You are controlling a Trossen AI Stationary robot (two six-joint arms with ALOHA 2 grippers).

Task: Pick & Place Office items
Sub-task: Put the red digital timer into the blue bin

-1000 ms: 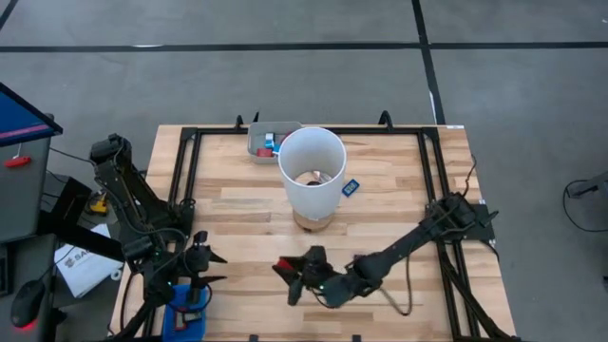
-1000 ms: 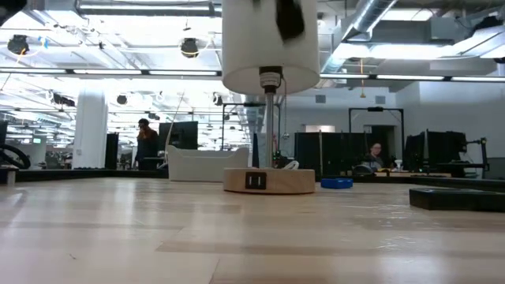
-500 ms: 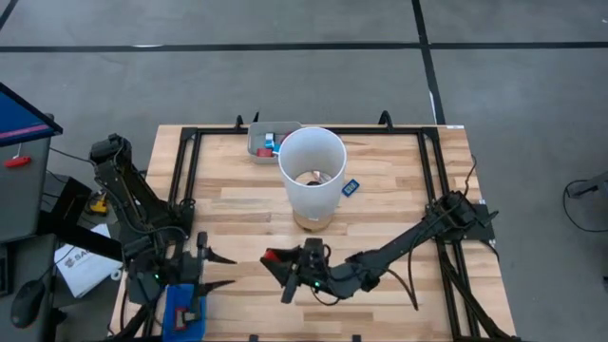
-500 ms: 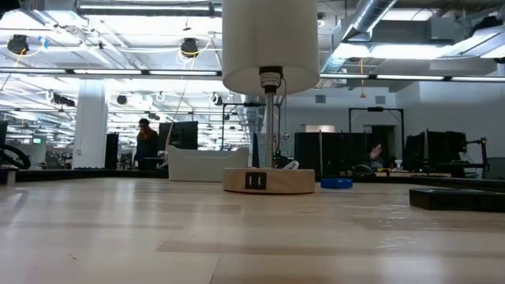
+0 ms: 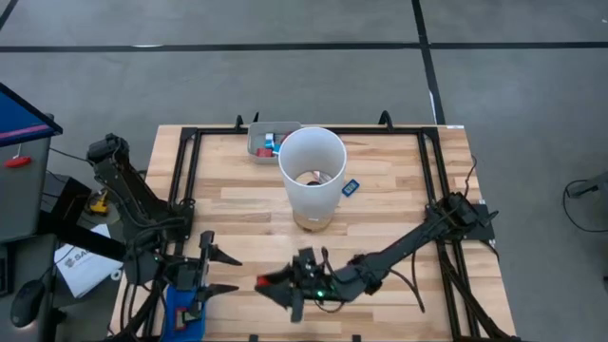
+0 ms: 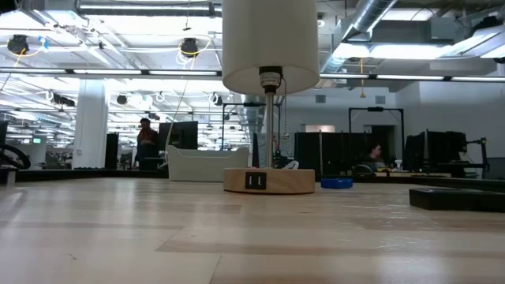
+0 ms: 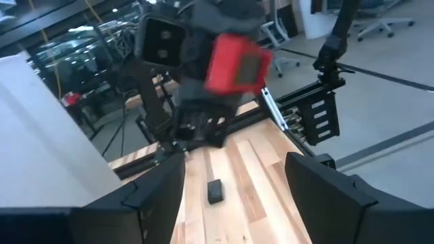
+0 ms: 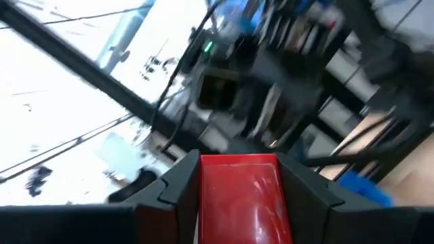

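Your right hand (image 5: pixel 269 284) has slid further toward the left arm's side of the counter (image 5: pixel 380 204) than it was half a second ago, and it is now high over the near edge, close to the left hand (image 5: pixel 223 274). It is clenched on a red block (image 8: pixel 239 190): in the right wrist view the glossy, squared red piece sits snug between the two dark fingers (image 8: pixel 178 184), and the left wrist view shows the same red block (image 7: pixel 236 62) carried in front of that arm. Your left hand has also crept a little toward the middle since then; its fingers (image 7: pixel 153 192) are spread wide with nothing between them, and it hangs high above the counter, near the blue rectangular tray (image 5: pixel 182 309) at the near left corner. A small dark block (image 7: pixel 215 191) lies flat on the pale wooden planks ahead of the left hand. Further out, the tall smooth white cylinder (image 5: pixel 311 173) stands upright on its round wooden base (image 6: pixel 269 181) in the middle of the counter, with a tiny light blue piece (image 5: pixel 351 187) lying just beside it on the right arm's side. Beyond it, at the far edge, the grey tray (image 5: pixel 259 149) holds more red and blue pieces (image 5: pixel 271 142).
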